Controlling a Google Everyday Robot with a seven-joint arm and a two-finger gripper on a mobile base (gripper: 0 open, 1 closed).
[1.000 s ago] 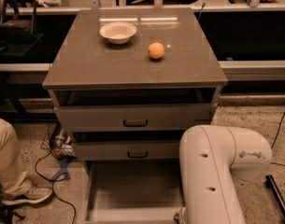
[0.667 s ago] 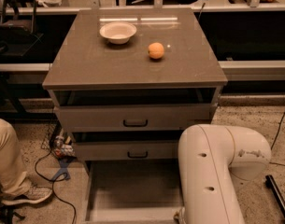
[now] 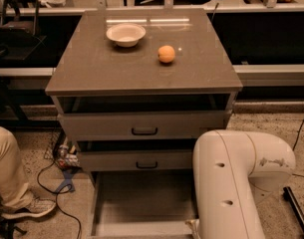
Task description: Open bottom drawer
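Observation:
The grey cabinet [image 3: 141,73] has three drawers. The bottom drawer [image 3: 141,200] is pulled far out toward me, and its plain grey tray shows empty. Its front runs along the lower edge of the view; its handle is out of view. The middle drawer front [image 3: 136,159] and the top drawer front [image 3: 141,125] sit slightly out, each with a black loop handle. My white arm [image 3: 231,183] reaches down at the lower right, beside the open drawer's right side. My gripper is mostly hidden below the bottom edge of the view.
A white bowl [image 3: 125,34] and an orange [image 3: 166,54] sit on the cabinet top. A person's leg and shoe [image 3: 17,183] are at the left, with cables [image 3: 57,183] on the floor. Dark shelving runs behind the cabinet.
My arm has shifted very slightly up and to the right. The drawers, bowl and orange have not moved.

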